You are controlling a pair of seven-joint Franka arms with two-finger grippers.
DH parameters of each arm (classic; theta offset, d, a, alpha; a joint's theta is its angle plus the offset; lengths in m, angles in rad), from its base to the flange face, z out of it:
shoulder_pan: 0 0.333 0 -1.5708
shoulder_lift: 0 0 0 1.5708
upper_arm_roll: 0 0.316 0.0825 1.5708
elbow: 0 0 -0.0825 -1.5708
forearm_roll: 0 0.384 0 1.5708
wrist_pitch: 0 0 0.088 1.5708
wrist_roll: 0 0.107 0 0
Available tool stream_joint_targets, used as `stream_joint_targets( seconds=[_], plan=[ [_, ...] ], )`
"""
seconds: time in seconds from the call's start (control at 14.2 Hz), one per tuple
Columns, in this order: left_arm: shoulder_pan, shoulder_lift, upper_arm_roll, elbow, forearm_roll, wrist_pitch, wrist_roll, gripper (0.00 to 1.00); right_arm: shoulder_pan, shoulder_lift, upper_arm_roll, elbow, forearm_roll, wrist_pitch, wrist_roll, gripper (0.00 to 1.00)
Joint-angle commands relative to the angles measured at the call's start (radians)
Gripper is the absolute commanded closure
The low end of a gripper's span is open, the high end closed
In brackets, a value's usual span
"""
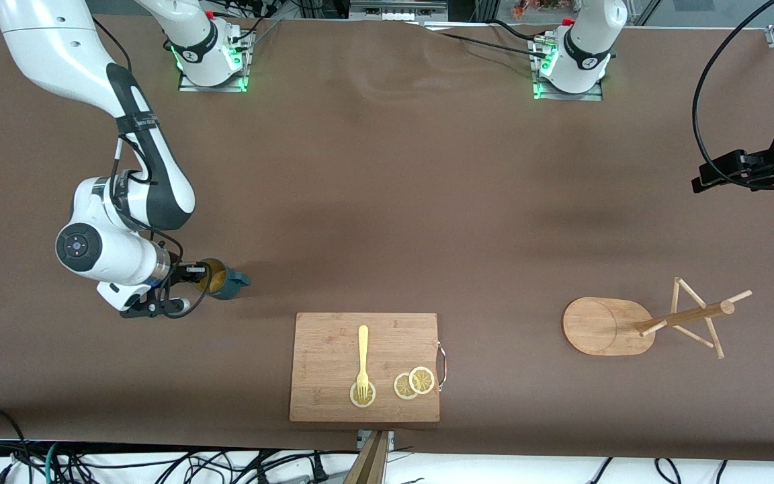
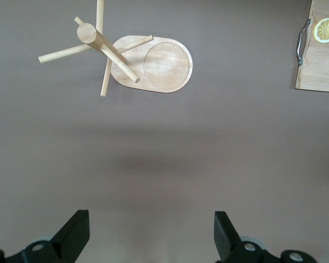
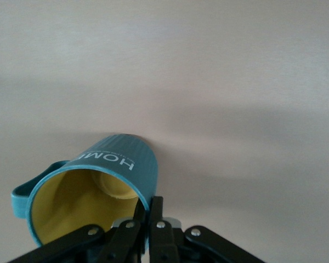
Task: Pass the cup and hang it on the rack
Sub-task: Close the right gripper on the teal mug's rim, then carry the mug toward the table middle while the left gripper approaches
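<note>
The dark teal cup (image 1: 226, 281) is at the right arm's end of the table, tilted, its yellow inside facing the gripper. My right gripper (image 1: 193, 272) is shut on its rim, one finger inside and one outside. The right wrist view shows the cup (image 3: 118, 161) with its handle to one side, the gripper (image 3: 149, 207) pinching the wall, and the base low by the table. The wooden rack (image 1: 607, 327) stands at the left arm's end; it also shows in the left wrist view (image 2: 163, 64). My left gripper (image 1: 699, 183) is open and empty, held high (image 2: 151, 222) over bare table.
A rectangular wooden cutting board (image 1: 330, 363) lies near the front edge at mid-table, with a yellow fork (image 1: 362, 353) and lemon slices (image 1: 414, 382) on it. Its metal-handled end shows in the left wrist view (image 2: 324, 66). Brown cloth covers the table.
</note>
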Motion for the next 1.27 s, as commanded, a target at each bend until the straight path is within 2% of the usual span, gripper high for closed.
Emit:
stream_joint_targets(
  seconds=[0.0,0.35,0.56,0.78,1.2],
  plan=[
    [-0.002,0.015,0.002,0.035,0.003,-0.009,0.023,0.0,0.061,-0.009,0.002,0.099,0.007,-0.13,0.047,1.0],
    [0.0,0.015,0.002,0.035,0.003,-0.009,0.023,0.0,0.204,-0.035,0.002,0.146,0.061,-0.205,0.239,1.0],
    [0.003,0.017,0.003,0.035,0.002,-0.009,0.023,0.0,0.327,-0.02,0.002,0.238,0.064,-0.269,0.385,1.0],
    [0.003,0.017,0.003,0.034,0.002,-0.009,0.023,0.0,0.445,-0.003,0.002,0.269,0.102,-0.262,0.537,1.0],
    [0.0,0.027,0.002,0.033,0.0,-0.009,0.023,0.0,0.655,0.091,-0.003,0.363,0.1,-0.218,0.641,1.0]
  ],
)
